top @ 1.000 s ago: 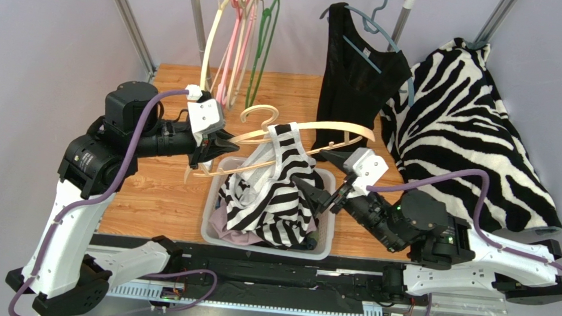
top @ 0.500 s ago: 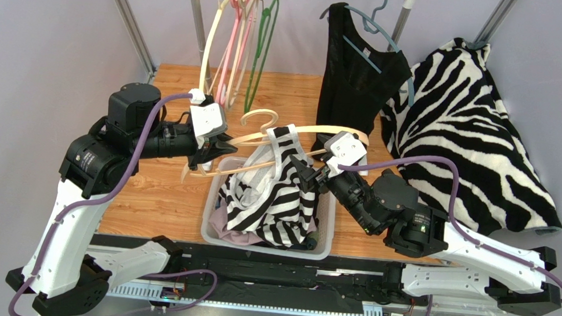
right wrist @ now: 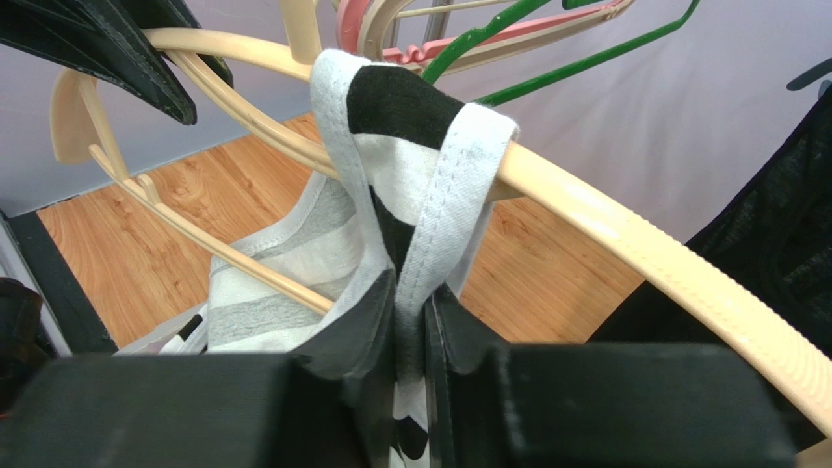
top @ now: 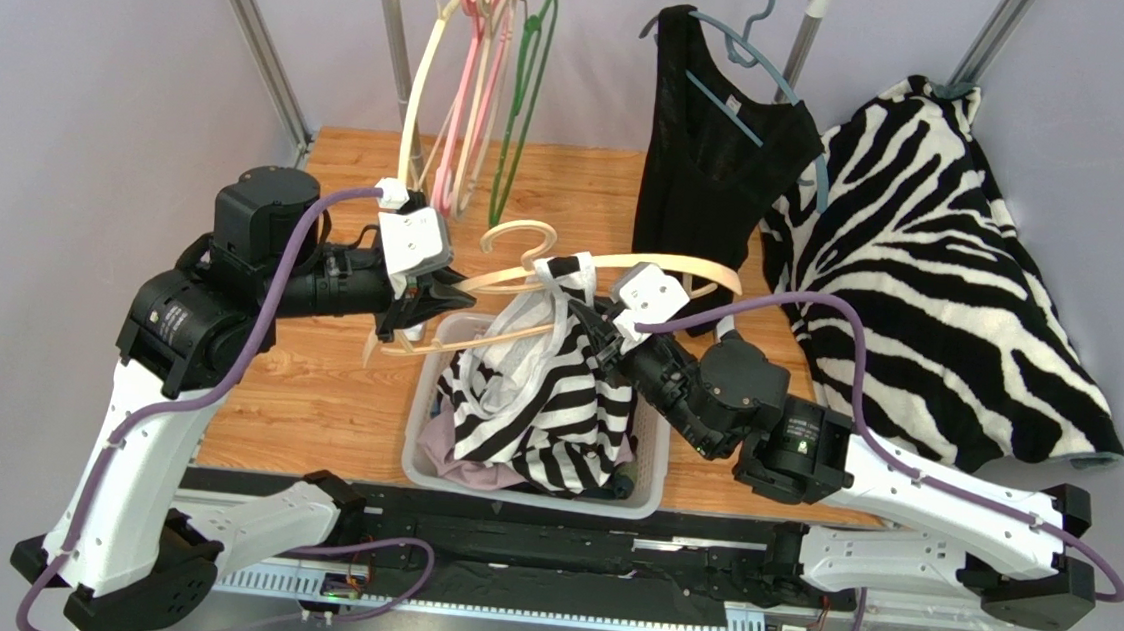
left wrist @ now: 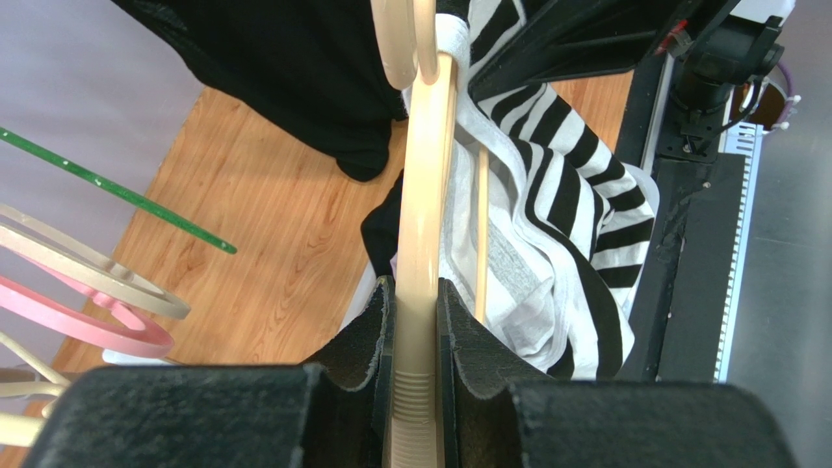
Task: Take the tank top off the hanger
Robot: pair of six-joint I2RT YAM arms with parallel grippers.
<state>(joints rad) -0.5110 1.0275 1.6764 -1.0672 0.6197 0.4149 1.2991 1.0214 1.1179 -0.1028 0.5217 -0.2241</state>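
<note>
Since a second ago, the right gripper point(top: 605, 325) has been brought down and leftward from beside the basket point(top: 645, 491) to the hanger point(top: 685, 271), and its jaws have been closed. They are now pinched on the striped strap point(right wrist: 430, 185) of the tank top point(top: 554, 398), just below the hanger arm over which that strap is looped. The rest of the garment is draped down into the basket on the table point(top: 323, 372). The hanger's ribbed end is clamped firmly between the jaws of the left gripper point(left wrist: 416, 304).

For this step the hanger is best kept steady and level by the left side. The strap should be eased outward along the arm and lifted over its free tip, not dragged straight down. Otherwise the loop is likely to be tightened against the arm, or the hanger twisted out of its clamp.
</note>
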